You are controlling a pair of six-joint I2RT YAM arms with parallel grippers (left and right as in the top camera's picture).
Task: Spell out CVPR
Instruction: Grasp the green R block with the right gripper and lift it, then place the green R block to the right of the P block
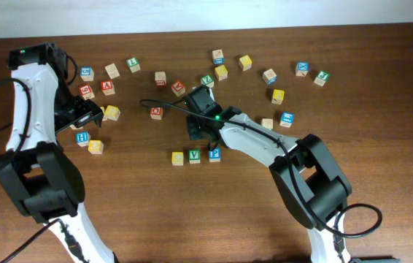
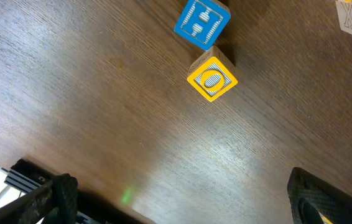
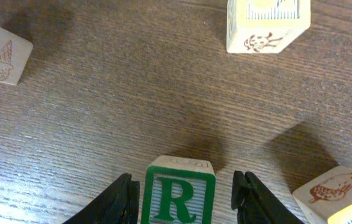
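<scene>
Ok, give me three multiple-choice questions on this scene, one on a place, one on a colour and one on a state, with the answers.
1. Where is the green R block?
A) between the fingers of the right claw
B) stacked on another block
C) inside a box

2. What colour is the O block?
A) red
B) yellow
C) green

3. How is the left claw?
A) shut on a block
B) shut on nothing
C) open, holding nothing

Answers:
1 A: the right wrist view shows a finger on each side of it.
2 B: its lettered face is yellow.
3 C: its fingers stand far apart over the table.
</scene>
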